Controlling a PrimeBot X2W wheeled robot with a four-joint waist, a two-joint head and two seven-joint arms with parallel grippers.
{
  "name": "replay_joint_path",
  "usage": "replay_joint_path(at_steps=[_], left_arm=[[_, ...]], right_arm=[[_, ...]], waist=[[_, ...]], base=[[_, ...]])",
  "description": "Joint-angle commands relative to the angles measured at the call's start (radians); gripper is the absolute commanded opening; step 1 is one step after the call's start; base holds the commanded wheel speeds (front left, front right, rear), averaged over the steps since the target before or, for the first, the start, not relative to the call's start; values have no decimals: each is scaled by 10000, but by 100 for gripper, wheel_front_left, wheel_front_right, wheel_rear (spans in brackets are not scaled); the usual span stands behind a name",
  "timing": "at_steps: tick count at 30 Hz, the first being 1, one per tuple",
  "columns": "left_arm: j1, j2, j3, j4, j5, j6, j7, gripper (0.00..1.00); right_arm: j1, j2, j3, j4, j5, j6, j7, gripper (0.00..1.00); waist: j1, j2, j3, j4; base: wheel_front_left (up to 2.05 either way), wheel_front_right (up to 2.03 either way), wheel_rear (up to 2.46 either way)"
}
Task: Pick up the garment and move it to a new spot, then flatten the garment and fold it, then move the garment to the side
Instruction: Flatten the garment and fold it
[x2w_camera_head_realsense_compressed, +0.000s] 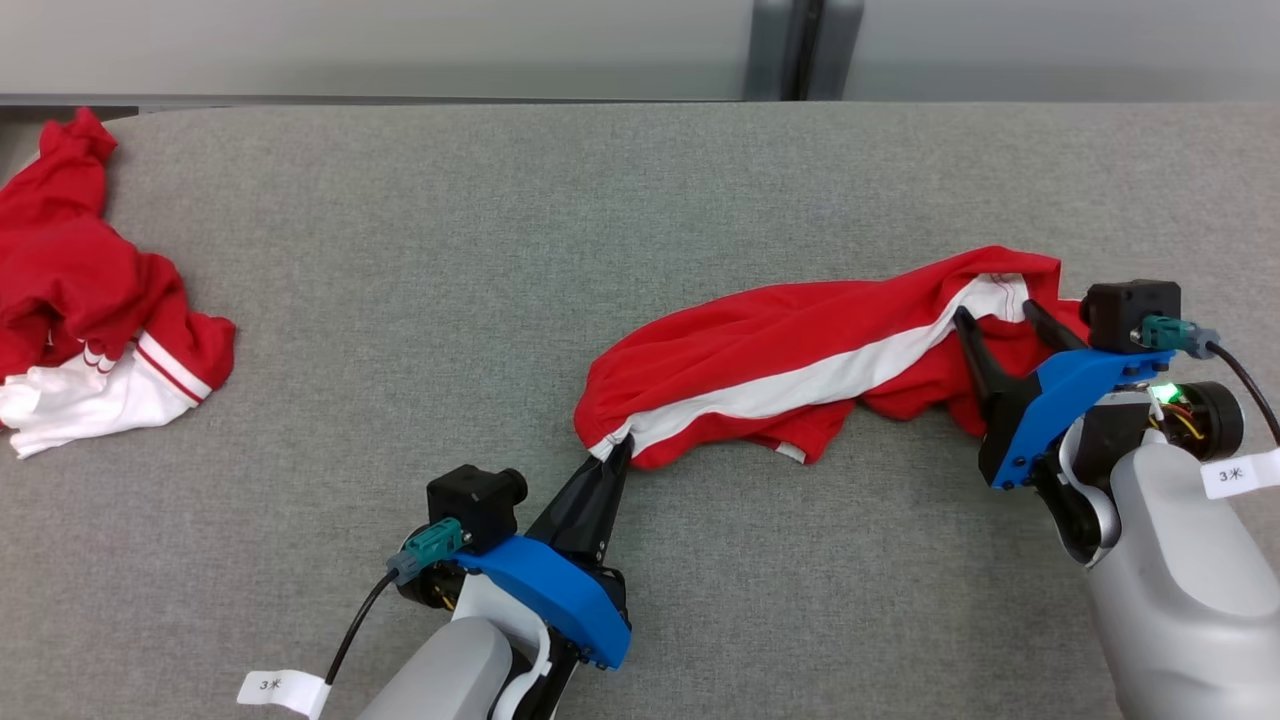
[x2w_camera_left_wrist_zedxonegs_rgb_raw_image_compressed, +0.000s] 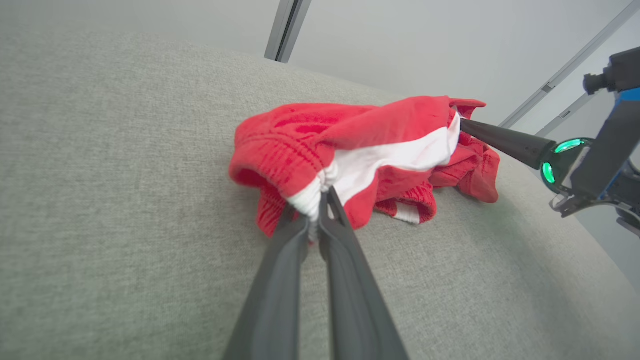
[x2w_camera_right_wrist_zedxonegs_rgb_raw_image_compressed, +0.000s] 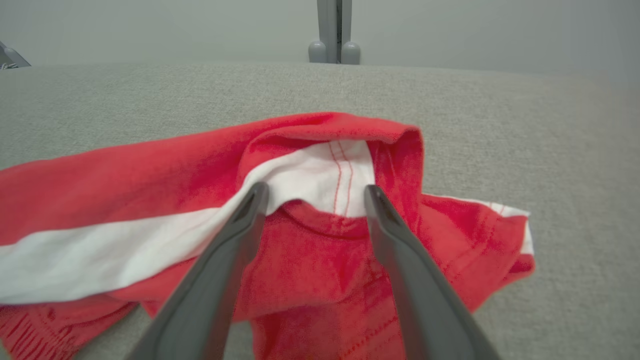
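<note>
From the head view, you see the red knit garment (x2w_camera_head_realsense_compressed: 800, 350), crossed by a white stripe, stretched in a long rumpled band on the grey woven counter (x2w_camera_head_realsense_compressed: 450, 250). A second red-and-white heap (x2w_camera_head_realsense_compressed: 80, 290) lies well apart to the garment's left. Your left tool (x2w_camera_head_realsense_compressed: 618, 450) is clamped on the garment's left tip. In the left wrist view, its closed fingers pinch the gathered white edge there. In the right wrist view, your right tool (x2w_camera_right_wrist_zedxonegs_rgb_raw_image_compressed: 315, 192) stands spread, with its fingertips against the white band under the garment's folded red edge.
</note>
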Motion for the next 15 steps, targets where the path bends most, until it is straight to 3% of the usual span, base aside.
replay_joint_path(at_steps=[1,15], left_arm=[[-218,57,2,81,-23,-15,-101,0],[-450,101,-167,338,-195,-15,-298,0]], right_arm=[[-204,-119,261,114,526,-1,248,100],[-716,-479,995,683,2112,-1,432,100]], waist=[[-1,0,79,88],[-1,0,273,140]], base=[[0,0,0],[0,0,0]])
